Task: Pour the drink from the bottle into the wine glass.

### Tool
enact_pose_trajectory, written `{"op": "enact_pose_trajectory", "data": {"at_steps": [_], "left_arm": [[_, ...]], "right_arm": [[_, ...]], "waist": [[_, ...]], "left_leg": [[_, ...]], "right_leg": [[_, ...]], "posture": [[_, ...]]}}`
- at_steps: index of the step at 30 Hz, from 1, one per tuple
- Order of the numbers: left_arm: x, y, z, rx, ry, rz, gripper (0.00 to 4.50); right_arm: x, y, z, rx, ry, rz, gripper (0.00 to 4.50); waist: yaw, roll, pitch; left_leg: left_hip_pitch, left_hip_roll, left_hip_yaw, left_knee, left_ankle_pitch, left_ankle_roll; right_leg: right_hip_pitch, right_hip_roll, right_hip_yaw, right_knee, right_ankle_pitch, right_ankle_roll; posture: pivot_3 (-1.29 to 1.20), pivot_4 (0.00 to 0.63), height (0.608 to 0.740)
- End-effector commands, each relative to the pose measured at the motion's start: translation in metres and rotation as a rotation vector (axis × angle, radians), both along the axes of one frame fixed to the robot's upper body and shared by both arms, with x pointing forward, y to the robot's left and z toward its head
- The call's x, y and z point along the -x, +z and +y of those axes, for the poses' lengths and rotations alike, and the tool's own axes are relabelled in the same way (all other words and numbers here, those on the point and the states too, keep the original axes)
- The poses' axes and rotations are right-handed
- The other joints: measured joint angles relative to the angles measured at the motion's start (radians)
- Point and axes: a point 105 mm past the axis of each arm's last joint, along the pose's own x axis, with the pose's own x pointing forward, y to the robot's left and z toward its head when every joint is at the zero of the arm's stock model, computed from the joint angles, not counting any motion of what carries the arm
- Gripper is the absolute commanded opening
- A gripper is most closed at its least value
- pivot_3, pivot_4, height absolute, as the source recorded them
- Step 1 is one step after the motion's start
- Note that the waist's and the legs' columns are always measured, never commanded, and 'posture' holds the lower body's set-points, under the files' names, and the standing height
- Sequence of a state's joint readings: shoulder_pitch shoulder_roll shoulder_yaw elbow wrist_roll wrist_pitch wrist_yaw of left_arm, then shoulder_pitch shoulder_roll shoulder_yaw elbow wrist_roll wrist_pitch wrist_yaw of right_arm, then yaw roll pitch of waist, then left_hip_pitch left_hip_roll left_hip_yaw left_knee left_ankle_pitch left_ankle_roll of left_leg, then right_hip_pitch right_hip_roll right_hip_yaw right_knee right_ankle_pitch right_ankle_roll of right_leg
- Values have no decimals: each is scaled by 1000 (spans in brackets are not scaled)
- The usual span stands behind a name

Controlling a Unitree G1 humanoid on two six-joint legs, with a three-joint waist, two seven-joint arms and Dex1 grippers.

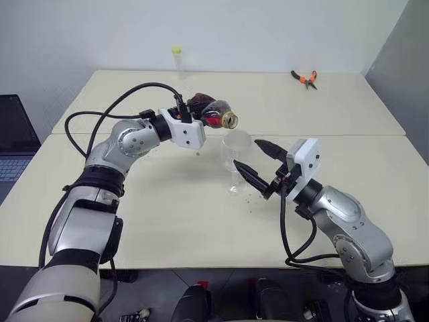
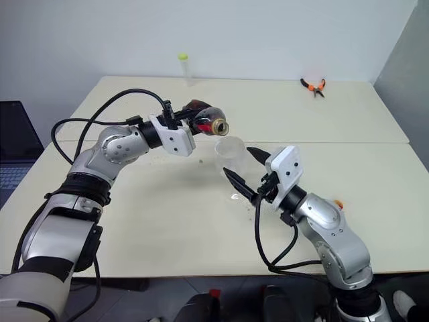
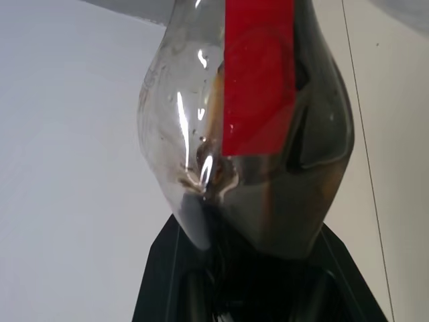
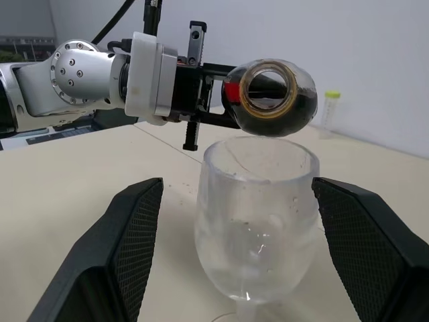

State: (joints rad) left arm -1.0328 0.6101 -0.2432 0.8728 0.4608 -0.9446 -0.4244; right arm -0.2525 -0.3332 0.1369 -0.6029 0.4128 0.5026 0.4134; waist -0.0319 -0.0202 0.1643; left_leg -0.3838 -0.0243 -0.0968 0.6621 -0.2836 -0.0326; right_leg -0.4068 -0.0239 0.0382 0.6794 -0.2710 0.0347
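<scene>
Two pale tables (image 1: 134,221) stand pushed together before a white wall. On the far table are orange pliers (image 1: 303,78) and a thin clear tube (image 1: 177,57) with a yellow-green top, both well apart from the arms. The left gripper (image 1: 194,111) is clenched on the bottle (image 1: 213,113), which lies almost level, its uncapped mouth just above the rim of the wine glass (image 1: 236,154). The drink (image 4: 285,107) sits dark inside the bottle. The right gripper (image 1: 258,163) is open just short of the glass. Nothing stands between mouth and glass.

can't see the wine glass (image 4: 258,228) foot, it's cut off, and the bottle (image 3: 248,127) top runs out of frame too
</scene>
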Motion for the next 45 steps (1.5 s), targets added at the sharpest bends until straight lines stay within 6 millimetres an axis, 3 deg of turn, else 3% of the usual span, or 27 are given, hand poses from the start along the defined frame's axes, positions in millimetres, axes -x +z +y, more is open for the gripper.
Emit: {"op": "enact_pose_trajectory", "data": {"at_steps": [1, 45], "left_arm": [[3, 25, -3, 3, -24, -92, 746], [0, 36, -2, -129, -27, -249, 739]], "right_arm": [[7, 17, -3, -54, 6, -75, 3807], [17, 15, 4, -66, 59, -54, 3807]], "waist": [[0, 0, 0], [0, 0, 0]], "left_leg": [[0, 0, 0, 0, 0, 0], [0, -1, 0, 0, 0, 0]], "right_leg": [[0, 0, 0, 0, 0, 0], [0, 0, 0, 1, 0, 0]], "posture": [[0, 150, 740], [0, 150, 740]]}}
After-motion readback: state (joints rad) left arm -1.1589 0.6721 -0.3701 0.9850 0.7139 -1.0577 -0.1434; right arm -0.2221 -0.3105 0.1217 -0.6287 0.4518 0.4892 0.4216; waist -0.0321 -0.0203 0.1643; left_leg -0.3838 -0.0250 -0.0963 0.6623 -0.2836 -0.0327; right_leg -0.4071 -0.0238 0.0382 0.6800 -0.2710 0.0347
